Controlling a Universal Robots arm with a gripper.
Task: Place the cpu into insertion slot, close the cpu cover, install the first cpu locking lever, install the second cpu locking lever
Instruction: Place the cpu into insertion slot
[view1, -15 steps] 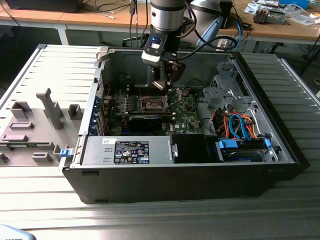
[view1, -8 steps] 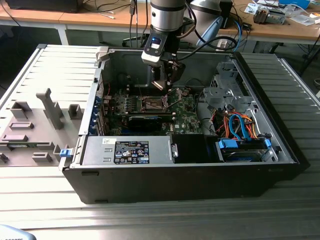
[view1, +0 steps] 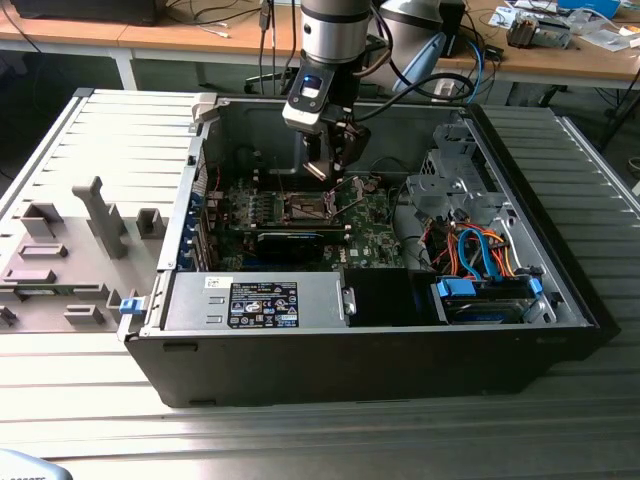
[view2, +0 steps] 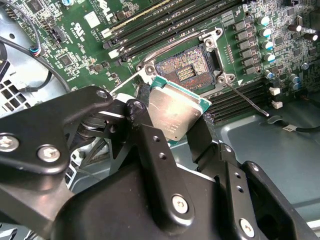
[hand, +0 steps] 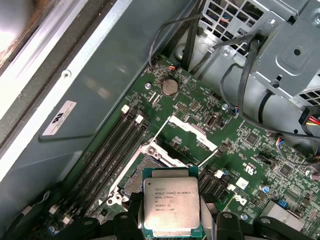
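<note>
- The bench (view1: 400, 440) is ribbed grey metal. In the exterior view it spreads out well below and around the pincer.
- The computer case (view1: 300, 370) lies open on it. The exterior view gives you its whole layout, with the arm (view1: 335, 30) coming down into it from above.
- The power-supply box (view1: 260, 305), black-labelled, sits well apart from the pincer against the case's near wall.
- The circuit board (view1: 375, 215) is green and lies directly under the pincer. Both wrist views bring you its detail, including the long black memory slots (hand: 107, 155) beside the socket.
- The pincer (view1: 325, 165) is clamped on the cpu, with one black finger (view2: 142, 130) on each of two opposite edges. The second wrist view shows you this grip most clearly.
- The cpu cover (hand: 192, 132) is a thin silver frame. It stands swung up beyond the pincer's tips, past the socket.
- The insertion slot (view2: 187, 67) lies just below the pincer. It is uncovered, black with a silver rim, and its contact field is bare.
- The cpu (hand: 170, 205) is held between the fingers above the slot's near edge, not seated. It has a dull silver top on a green border, and the first wrist view shows its printed face.
- A locking lever (view2: 247, 100), a thin wire, angles away from the socket's corner beside the pincer.
</note>
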